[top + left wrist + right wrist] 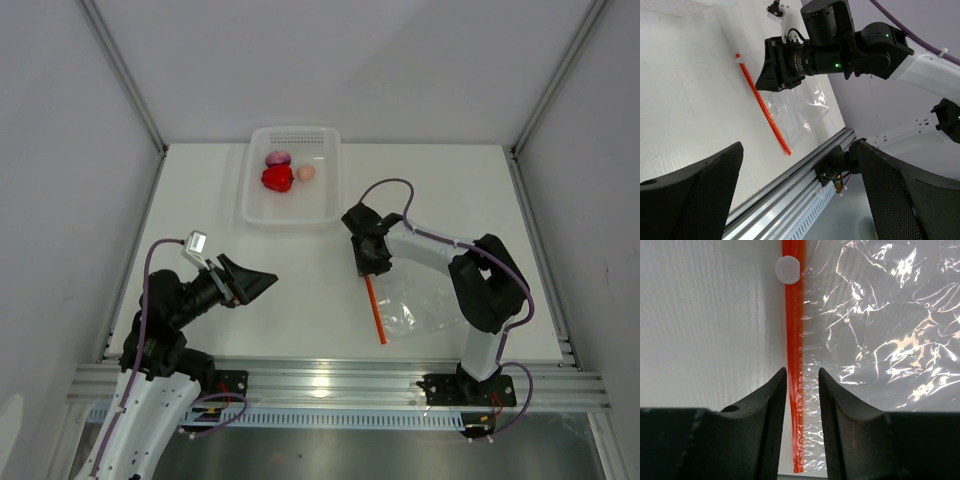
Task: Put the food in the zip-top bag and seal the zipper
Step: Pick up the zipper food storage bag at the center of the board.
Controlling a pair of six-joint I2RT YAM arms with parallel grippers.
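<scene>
Zipper [792, 315] between narrowly parted fingers [767, 405] of right hand [802, 374], nothing in grasp.

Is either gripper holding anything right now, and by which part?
Nothing is held. The right gripper straddles the zipper without closing on it; the left gripper is open and empty.

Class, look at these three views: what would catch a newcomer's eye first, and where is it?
The orange-red zipper is the brightest line, lying on the white table along the left edge of the clear bag. The right gripper hangs over it, a finger either side of the strip. At the back, three colourful food pieces sit in the white tray.
</scene>
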